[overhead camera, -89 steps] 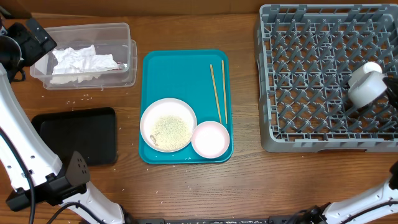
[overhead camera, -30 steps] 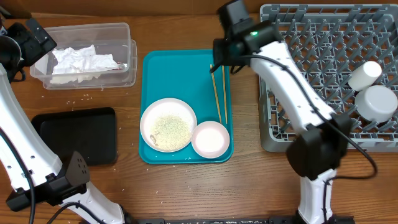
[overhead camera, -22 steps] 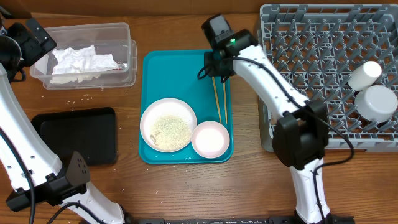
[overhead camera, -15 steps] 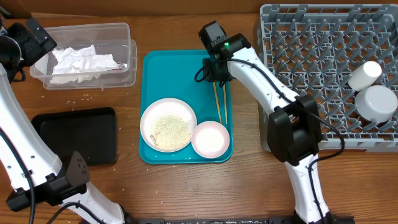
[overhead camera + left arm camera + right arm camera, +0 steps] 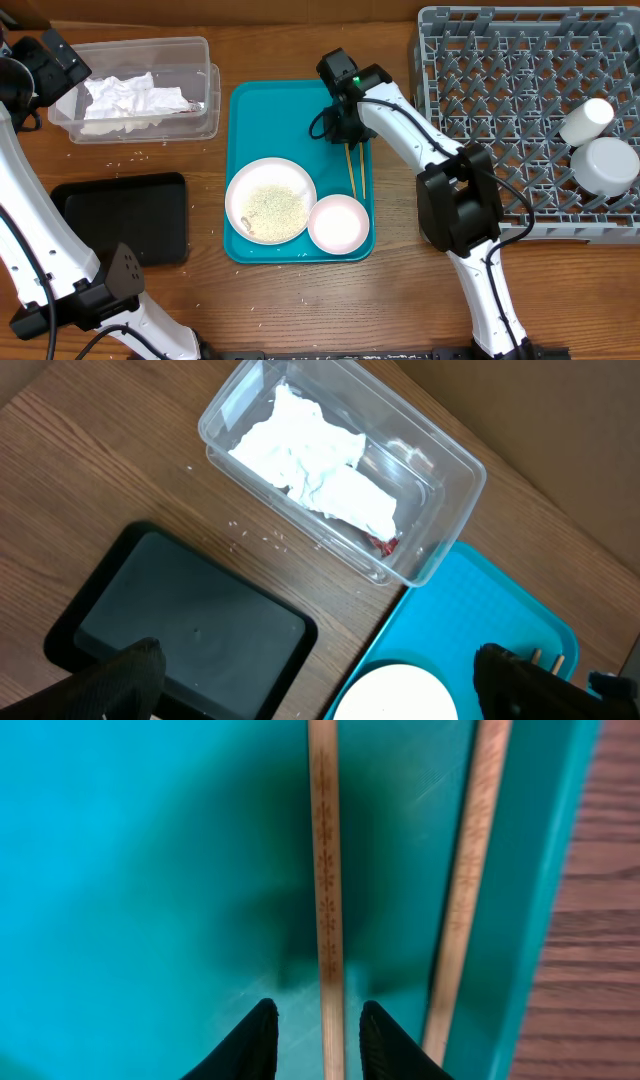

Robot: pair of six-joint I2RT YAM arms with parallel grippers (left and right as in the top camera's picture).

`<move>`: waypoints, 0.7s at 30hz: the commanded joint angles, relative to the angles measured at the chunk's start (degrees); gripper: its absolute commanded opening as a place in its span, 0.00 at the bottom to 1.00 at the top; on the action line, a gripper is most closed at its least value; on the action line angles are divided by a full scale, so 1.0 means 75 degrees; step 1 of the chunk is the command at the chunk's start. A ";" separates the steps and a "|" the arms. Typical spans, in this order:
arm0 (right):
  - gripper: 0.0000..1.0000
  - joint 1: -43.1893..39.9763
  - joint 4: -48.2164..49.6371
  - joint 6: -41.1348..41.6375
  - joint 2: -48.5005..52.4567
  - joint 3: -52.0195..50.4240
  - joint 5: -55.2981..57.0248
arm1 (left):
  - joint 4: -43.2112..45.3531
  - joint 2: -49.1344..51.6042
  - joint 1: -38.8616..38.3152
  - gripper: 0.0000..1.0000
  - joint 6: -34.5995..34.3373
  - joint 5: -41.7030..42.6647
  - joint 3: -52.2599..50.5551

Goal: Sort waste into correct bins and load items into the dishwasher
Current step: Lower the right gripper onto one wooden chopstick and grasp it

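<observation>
Two wooden chopsticks (image 5: pixel 351 165) lie on the right side of the teal tray (image 5: pixel 285 115). My right gripper (image 5: pixel 342 130) is down over them. In the right wrist view it (image 5: pixel 318 1032) is open, with one chopstick (image 5: pixel 325 870) between its fingers and the other (image 5: pixel 473 870) just to the right. A large plate (image 5: pixel 270 200) with rice crumbs and a small plate (image 5: pixel 339 223) sit at the tray's front. A cup (image 5: pixel 586 118) and a bowl (image 5: pixel 607 165) rest in the grey rack (image 5: pixel 500 120). My left gripper (image 5: pixel 320 695) is open, high above the table.
A clear tub (image 5: pixel 200 60) at the back left holds white napkins (image 5: pixel 130 100) and a red wrapper (image 5: pixel 382 543). A black tray (image 5: pixel 125 215) lies in front of it. Loose rice crumbs (image 5: pixel 130 158) are scattered on the wood between them.
My right arm left the cup and bowl in the rack, swung left to the teal tray and came down over the chopsticks. The left arm has not moved.
</observation>
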 commanded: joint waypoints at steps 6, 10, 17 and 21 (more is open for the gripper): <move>0.30 0.0079 -0.0070 -0.0297 0.0181 0.0009 0.0277 | 0.0006 -0.0026 0.0020 1.00 0.0146 -0.0055 -0.0026; 0.11 0.0079 -0.0172 -0.0312 0.0181 0.0009 0.0233 | 0.0006 -0.0026 0.0020 1.00 0.0146 -0.0055 -0.0026; 0.04 0.0079 -0.0216 -0.0283 0.0181 0.0009 -0.0198 | 0.0009 -0.0026 0.0020 1.00 0.0146 -0.0055 -0.0026; 0.04 0.0079 -0.0376 -0.0221 0.0163 0.0163 -0.0207 | 0.0009 -0.0026 0.0020 1.00 0.0146 -0.0055 -0.0026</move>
